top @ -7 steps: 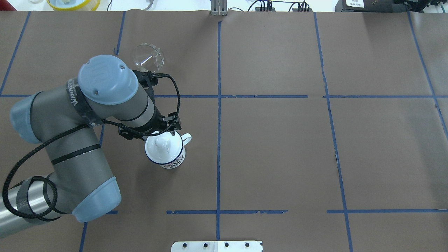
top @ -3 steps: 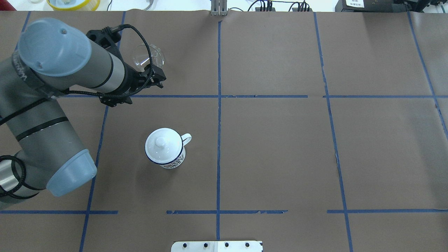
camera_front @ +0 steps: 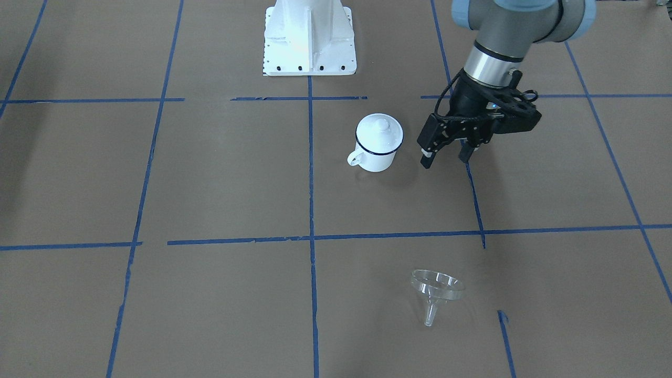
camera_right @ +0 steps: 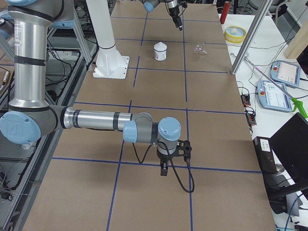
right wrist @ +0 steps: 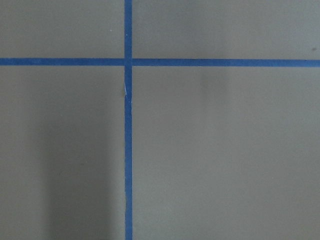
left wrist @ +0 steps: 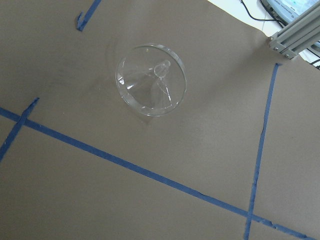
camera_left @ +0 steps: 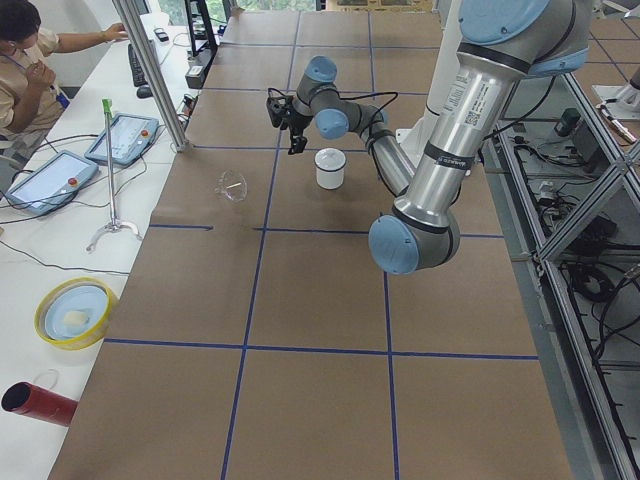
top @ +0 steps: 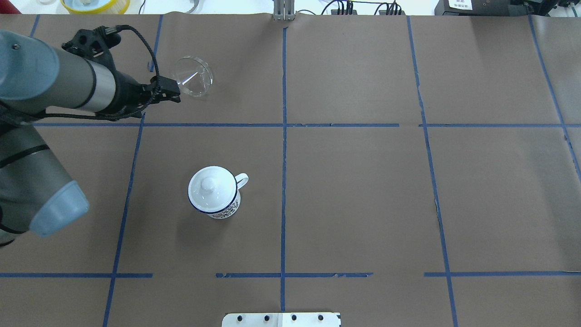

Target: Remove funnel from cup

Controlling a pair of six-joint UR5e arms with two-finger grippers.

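One arm is plainly nearer: the left gripper (camera_front: 445, 160) hangs above the surface (top: 363, 204), jaws spread wide and empty. The funnel (camera_front: 434, 294) lies beyond it, farther from the robot's base, already out of the cup (camera_front: 379, 144) and well apart from it. It appears tipped on rim and spout, mouth toward the robot, so its long axis seems to run away from the base. It is clear plastic, faint on the brown paper. The cup stands upright under a lid (camera_front: 380, 130). The right gripper (camera_right: 163, 169) is far off; its jaws stand open.
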